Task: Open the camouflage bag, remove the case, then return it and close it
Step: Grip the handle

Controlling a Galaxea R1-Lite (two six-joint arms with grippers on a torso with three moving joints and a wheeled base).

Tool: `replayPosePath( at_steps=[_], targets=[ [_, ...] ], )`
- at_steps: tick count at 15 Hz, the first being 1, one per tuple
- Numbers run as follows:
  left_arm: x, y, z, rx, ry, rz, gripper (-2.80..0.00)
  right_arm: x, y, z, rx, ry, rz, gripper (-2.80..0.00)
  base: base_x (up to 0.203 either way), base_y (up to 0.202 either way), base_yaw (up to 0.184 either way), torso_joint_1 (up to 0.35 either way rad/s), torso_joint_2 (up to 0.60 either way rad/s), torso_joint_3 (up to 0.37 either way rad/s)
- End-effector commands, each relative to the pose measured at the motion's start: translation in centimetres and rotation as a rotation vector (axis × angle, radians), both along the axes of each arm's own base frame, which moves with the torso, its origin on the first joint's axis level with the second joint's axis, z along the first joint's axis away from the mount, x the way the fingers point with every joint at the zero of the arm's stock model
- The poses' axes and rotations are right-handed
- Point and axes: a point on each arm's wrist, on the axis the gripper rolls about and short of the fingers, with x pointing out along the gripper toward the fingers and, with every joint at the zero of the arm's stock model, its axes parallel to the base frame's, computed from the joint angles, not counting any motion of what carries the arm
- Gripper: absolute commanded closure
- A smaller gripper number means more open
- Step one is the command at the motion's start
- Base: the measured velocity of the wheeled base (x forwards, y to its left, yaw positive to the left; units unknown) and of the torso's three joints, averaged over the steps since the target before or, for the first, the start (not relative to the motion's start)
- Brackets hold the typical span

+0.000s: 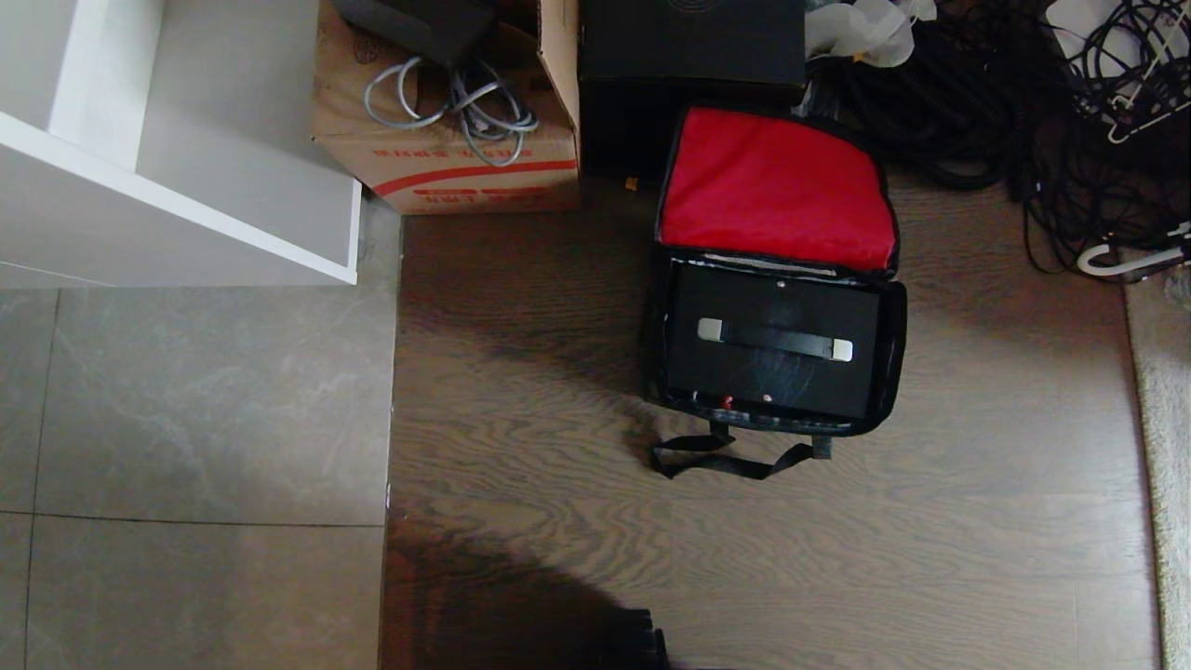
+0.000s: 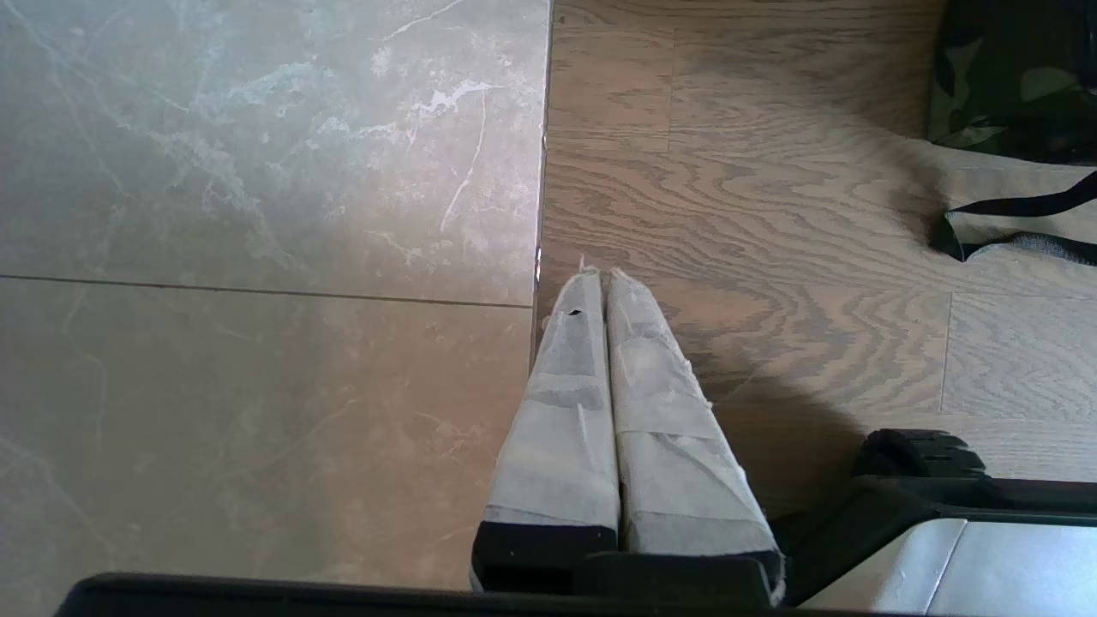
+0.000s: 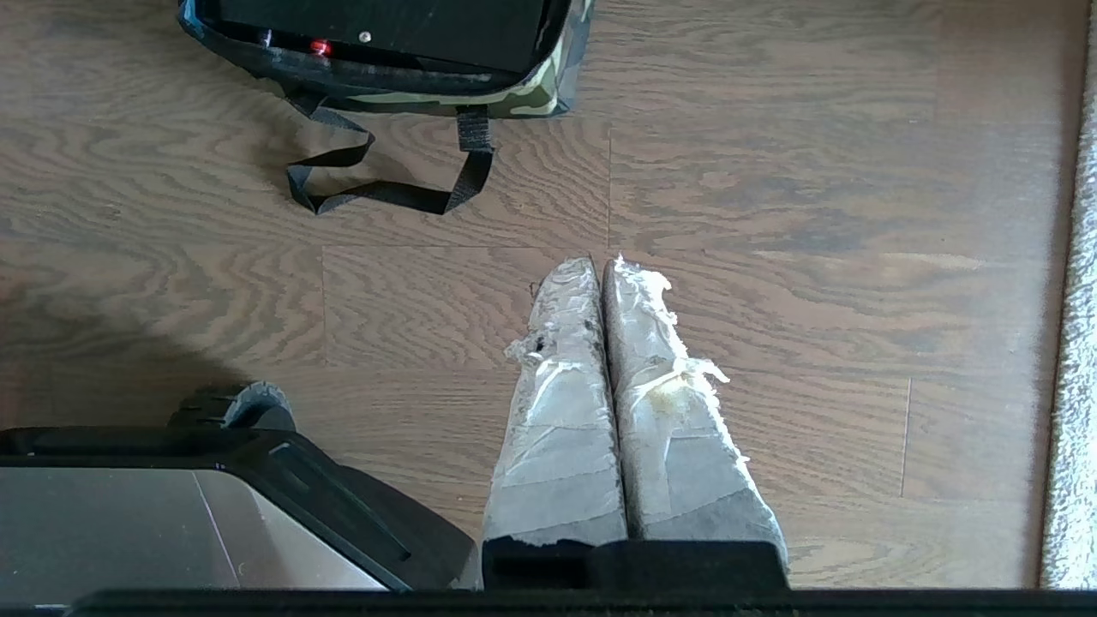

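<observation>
The camouflage bag stands open on the wood floor, its red-lined lid flipped back against a tall black box. The black case sits inside it, handle with silver ends on top. A black strap lies on the floor in front. The right wrist view shows the bag's near corner and the case's edge; my right gripper hangs shut and empty over bare floor, well short of the bag. My left gripper is shut and empty over the tile-wood seam, the bag far off to its side.
A brown cardboard carton with grey cables and a taller plain black box stand behind the bag. Tangled black cables lie at the back right. A white shelf unit is at the left, a rug edge at the right.
</observation>
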Motion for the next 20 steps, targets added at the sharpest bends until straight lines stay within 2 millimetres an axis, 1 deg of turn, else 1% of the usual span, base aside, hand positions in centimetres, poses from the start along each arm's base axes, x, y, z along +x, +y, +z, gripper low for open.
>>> replayPosePath(
  at_steps=[1, 20],
  targets=[
    [0.00, 0.00, 0.00, 0.000, 0.000, 0.000, 0.00, 0.02, 0.00, 0.00, 0.000, 0.003, 0.000, 0.00, 0.000, 0.000, 0.000, 0.000, 0.00, 0.000],
    [0.01, 0.00, 0.00, 0.000, 0.001, 0.000, 0.00, 0.02, 0.00, -0.01, 0.000, 0.004, 0.000, 0.00, 0.000, 0.000, 0.000, 0.000, 0.00, 0.000]
  ],
)
